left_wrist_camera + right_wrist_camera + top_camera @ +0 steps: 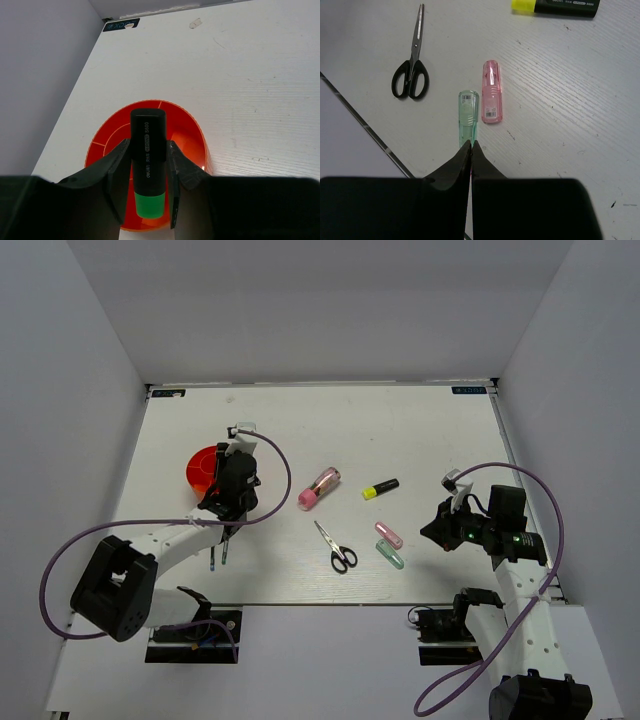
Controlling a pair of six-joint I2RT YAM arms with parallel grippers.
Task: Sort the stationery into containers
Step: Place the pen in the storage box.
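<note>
**Left gripper [148,144] grips marker [148,170] over pot [196,137]**

We see the red-orange pot close to the table's [420,430] left edge. Our right gripper [471,145], jaws pressed together, hovers by the pale-green capsule [468,114] near the front edge. We count two capsules, the other pink [491,98], one scissors [412,70], one highlighter [560,6], one pink tube [319,488].

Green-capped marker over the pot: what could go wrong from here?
The green-capped marker in the left pincer hangs over the dividers of the red-orange pot; released, it might snag on one. The right pincer is shut near the pale-green capsule; advancing shut, it could knock it into the pink capsule.
</note>
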